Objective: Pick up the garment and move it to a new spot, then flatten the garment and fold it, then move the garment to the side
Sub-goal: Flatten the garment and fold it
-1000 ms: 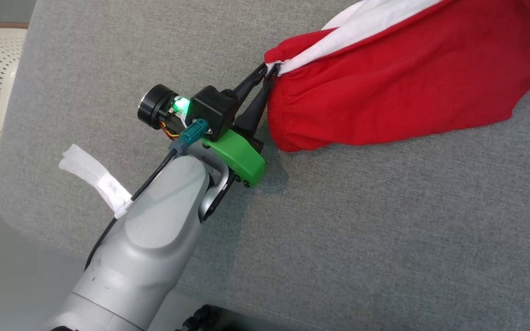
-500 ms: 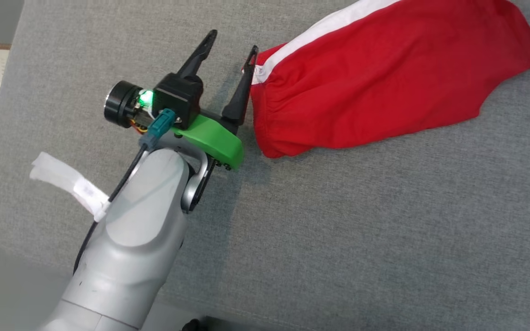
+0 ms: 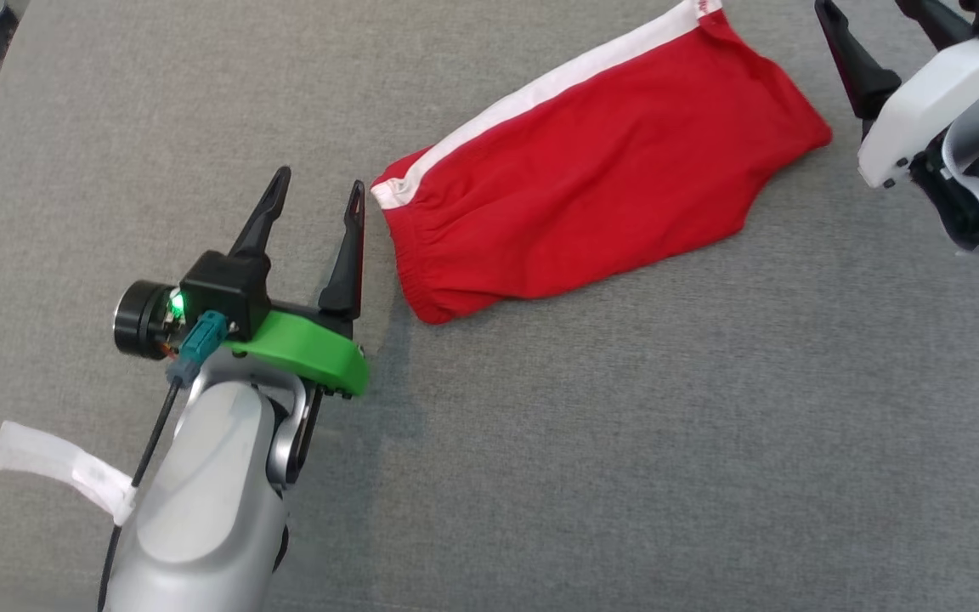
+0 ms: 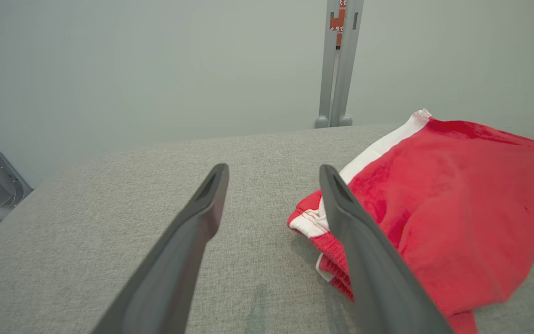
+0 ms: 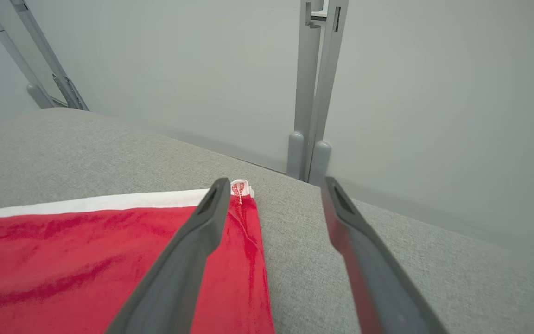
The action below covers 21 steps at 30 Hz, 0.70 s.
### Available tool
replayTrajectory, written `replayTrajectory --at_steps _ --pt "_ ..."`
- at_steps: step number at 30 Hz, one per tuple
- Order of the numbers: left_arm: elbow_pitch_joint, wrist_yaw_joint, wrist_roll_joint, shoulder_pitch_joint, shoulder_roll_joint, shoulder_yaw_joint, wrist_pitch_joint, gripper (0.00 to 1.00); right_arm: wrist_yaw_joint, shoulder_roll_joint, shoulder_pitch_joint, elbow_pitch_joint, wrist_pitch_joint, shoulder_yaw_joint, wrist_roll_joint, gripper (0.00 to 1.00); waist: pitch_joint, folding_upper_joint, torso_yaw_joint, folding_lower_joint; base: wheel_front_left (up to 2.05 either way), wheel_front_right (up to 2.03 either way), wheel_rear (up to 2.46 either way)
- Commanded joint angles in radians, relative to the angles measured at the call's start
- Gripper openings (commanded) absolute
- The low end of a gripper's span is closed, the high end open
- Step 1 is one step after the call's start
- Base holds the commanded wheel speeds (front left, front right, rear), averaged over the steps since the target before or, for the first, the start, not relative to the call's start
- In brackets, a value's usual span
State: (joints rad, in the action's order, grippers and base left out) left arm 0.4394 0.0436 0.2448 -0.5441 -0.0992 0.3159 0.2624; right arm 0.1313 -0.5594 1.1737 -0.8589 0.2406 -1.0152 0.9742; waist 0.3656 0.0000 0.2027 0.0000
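Having released the waistband corner [image 3: 387, 189], my left gripper [image 3: 320, 178] stands wide and empty; limp red fabric shorts with a white side stripe [image 3: 600, 170] lie just beside its right finger [image 3: 345, 255]. My right gripper [image 5: 275, 182] gapes beside the hem [image 5: 260, 260]. Light, floppy: I'd pinch the gathered waistband.

One garment [image 3: 591, 178], red, with one white stripe [image 3: 540, 85] along its far edge. One grey table [image 3: 625, 425] under the garment. Two grippers: left gripper [image 3: 320, 180] just beside the garment's gathered end, right gripper [image 5: 275, 183] at the garment's opposite end. Two dark fingers [image 3: 345, 246] per gripper, four total. One green guard [image 3: 302, 357] and one white tape strip [image 3: 56, 463], both on the left-arm side of the garment. Two upright grey posts [image 5: 311, 93] side by side beyond the garment, past the table edge.
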Motion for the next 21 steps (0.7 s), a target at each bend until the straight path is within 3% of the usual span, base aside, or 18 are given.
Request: replayTrajectory --at_steps 1,4,10,16,21 --pt "-0.011 -0.008 -0.012 0.038 -0.003 -0.014 0.003 1.0 -0.001 0.017 -0.044 0.004 0.014 0.02 0.005 1.0 -0.088 0.0 -0.089 0.0 0.0 0.0 0.0" --pt "-0.034 -0.011 -0.02 0.087 0.007 -0.04 0.003 1.0 -0.001 0.03 -0.105 0.032 0.025 0.079 -0.006 1.0 -0.108 0.0 -0.11 0.0 0.0 0.0 0.0" --pt "-0.085 -0.022 -0.034 0.188 0.026 -0.1 0.003 1.0 -0.001 0.07 -0.315 0.193 0.024 0.37 -0.13 1.0 -0.151 0.0 -0.15 0.0 0.0 0.0 0.0" --pt "-0.143 -0.009 -0.041 0.283 0.039 -0.155 0.003 1.0 -0.001 0.179 -0.575 0.364 0.024 0.622 -0.316 1.0 -0.195 0.0 -0.189 0.0 0.0 0.0 0.0" --pt "-0.189 0.01 -0.053 0.352 0.044 -0.181 0.002 1.0 -0.001 0.291 -0.737 0.464 0.024 0.735 -0.428 1.0 -0.222 0.0 -0.214 0.0 0.0 0.0 0.0"
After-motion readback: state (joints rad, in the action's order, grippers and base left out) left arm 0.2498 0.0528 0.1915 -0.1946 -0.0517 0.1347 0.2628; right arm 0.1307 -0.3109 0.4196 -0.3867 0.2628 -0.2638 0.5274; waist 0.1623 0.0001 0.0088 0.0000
